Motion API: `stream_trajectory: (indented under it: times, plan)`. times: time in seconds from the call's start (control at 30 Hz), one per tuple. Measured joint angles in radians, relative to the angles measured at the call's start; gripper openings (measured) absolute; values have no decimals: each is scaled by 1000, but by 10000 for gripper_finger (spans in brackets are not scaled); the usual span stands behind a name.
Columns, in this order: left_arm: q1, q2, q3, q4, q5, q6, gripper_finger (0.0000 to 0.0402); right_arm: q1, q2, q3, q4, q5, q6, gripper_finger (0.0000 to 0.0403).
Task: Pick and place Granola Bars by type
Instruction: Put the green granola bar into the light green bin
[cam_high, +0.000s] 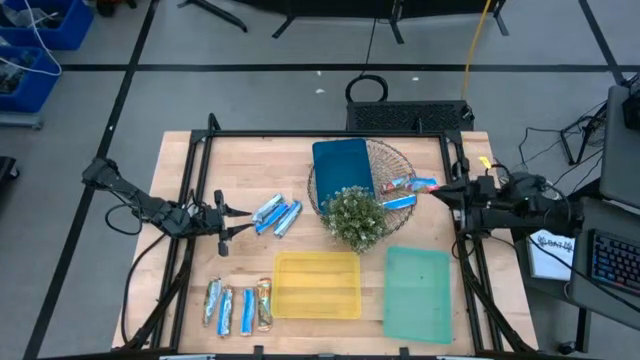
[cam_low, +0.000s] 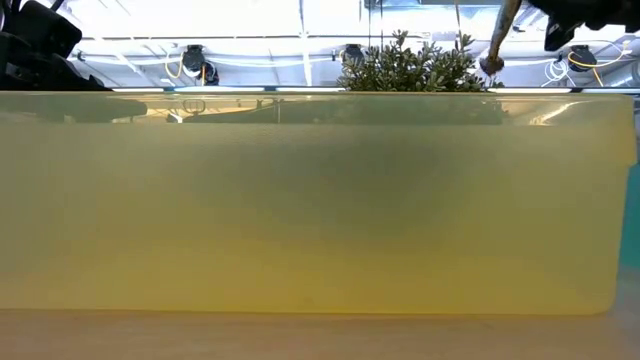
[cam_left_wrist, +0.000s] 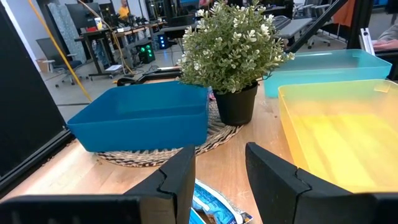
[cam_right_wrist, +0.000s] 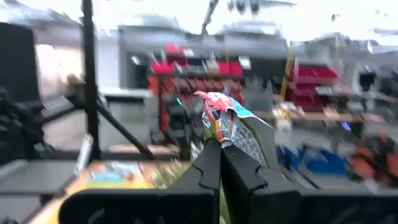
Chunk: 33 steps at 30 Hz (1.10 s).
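Three blue-silver granola bars (cam_high: 277, 214) lie side by side on the table left of the plant. My left gripper (cam_high: 238, 221) is open just left of them; in its wrist view (cam_left_wrist: 217, 177) one blue bar (cam_left_wrist: 214, 208) lies low between the spread fingers, and contact does not show. My right gripper (cam_high: 440, 192) is at the wicker mat's right edge, shut on a bar with a red end (cam_high: 412, 184). One more blue bar (cam_high: 400, 201) rests on the mat. Several bars (cam_high: 238, 306) lie in a row near the table's near-left corner. My right gripper pinches one end of the red and green wrapped bar (cam_right_wrist: 227, 140) between its two fingers (cam_right_wrist: 208, 171). The rest of the bar sticks out past the fingertips, its crimped red end (cam_right_wrist: 214, 102) farthest off. The bar is lifted clear, with only the room behind it.
A blue tray (cam_high: 342, 168) sits on a round wicker mat (cam_high: 390, 160). A bushy potted plant (cam_high: 355, 215) stands at the mat's near edge. A yellow tray (cam_high: 317, 285) and a pale green tray (cam_high: 418, 293) lie near the table's near edge. The yellow tray's wall (cam_low: 320, 200) fills the low view.
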Motion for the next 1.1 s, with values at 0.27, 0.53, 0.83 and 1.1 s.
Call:
stream_trajectory:
  times: [0.27,0.53,0.83,1.1]
  plan:
    - [0,0,0,0,2,0,145,0,3,-140,145,-114,-8,0]
    - [0,0,0,0,2,0,145,0,2,-173,233,-404,51,0]
    - [0,0,0,0,1,0,145,0,1,-168,239,-526,154,0]
    - [0,0,0,0,1,0,145,6,1,-168,229,-528,302,0]
